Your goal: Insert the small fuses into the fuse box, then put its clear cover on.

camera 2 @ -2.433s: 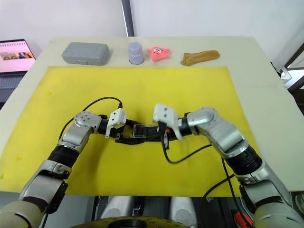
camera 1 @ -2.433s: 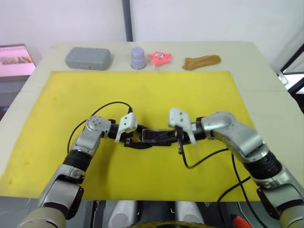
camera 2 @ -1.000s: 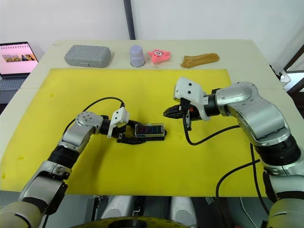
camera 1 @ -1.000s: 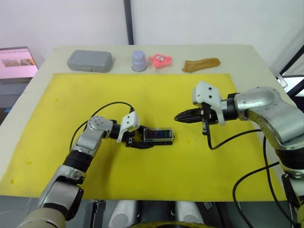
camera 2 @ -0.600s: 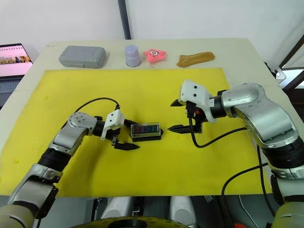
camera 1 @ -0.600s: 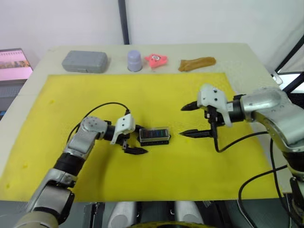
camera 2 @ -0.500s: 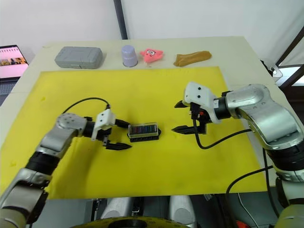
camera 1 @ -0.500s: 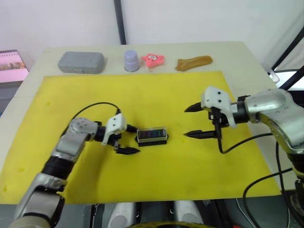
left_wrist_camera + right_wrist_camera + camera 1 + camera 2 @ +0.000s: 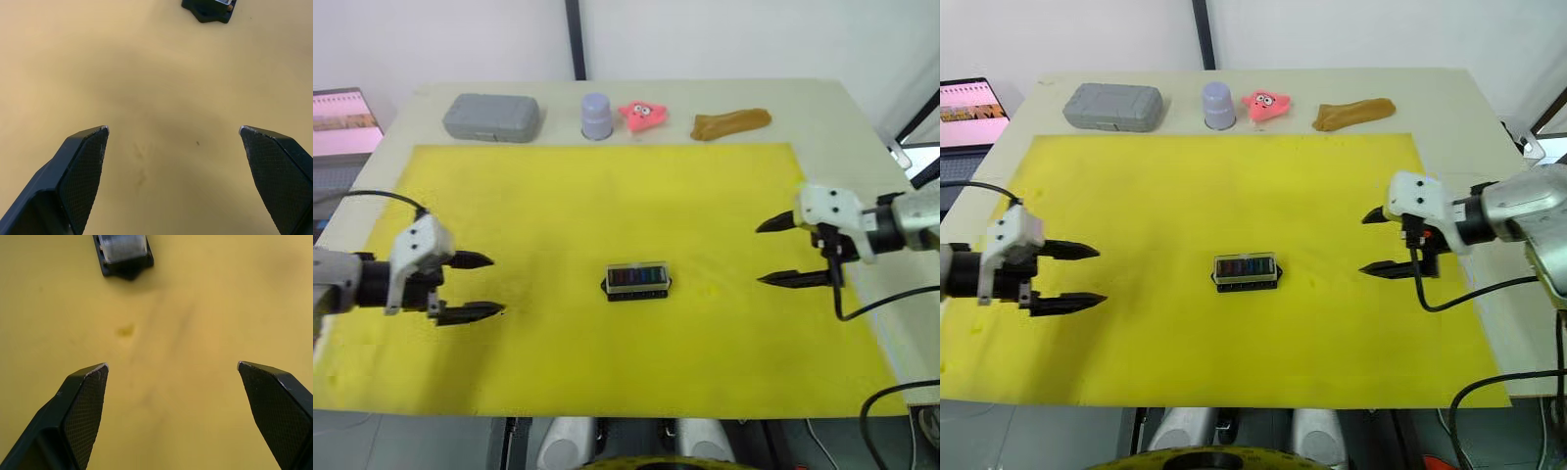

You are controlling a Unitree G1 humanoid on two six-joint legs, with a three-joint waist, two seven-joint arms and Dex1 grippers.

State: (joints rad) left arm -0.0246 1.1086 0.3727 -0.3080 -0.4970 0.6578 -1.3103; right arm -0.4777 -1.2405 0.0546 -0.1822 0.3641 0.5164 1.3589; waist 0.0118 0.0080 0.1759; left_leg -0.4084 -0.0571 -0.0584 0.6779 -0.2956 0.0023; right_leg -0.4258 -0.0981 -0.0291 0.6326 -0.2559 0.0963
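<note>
On the yellow mat [image 9: 558,196], covered fuse box [image 9: 637,280] mid-mat, left gripper [image 9: 473,287] and right gripper [image 9: 781,252] jaws wide, well apart.

— What lies along the far edge?
— A grey case [image 9: 493,117], a lilac cup [image 9: 596,116], a pink toy [image 9: 644,115], a brown lump [image 9: 730,124].
— And under it all?
— A yellow mat [image 9: 558,206] on a table [image 9: 822,108]; a laptop [image 9: 344,122] far left.

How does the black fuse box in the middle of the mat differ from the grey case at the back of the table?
The fuse box is black, with a row of coloured fuses showing through its clear cover; the grey case is plain and opaque. The fuse box looks smaller than the grey case. The fuse box lies on the yellow mat, the grey case on the bare table beyond it. Both are rectangular and lie flat, untouched.
</note>
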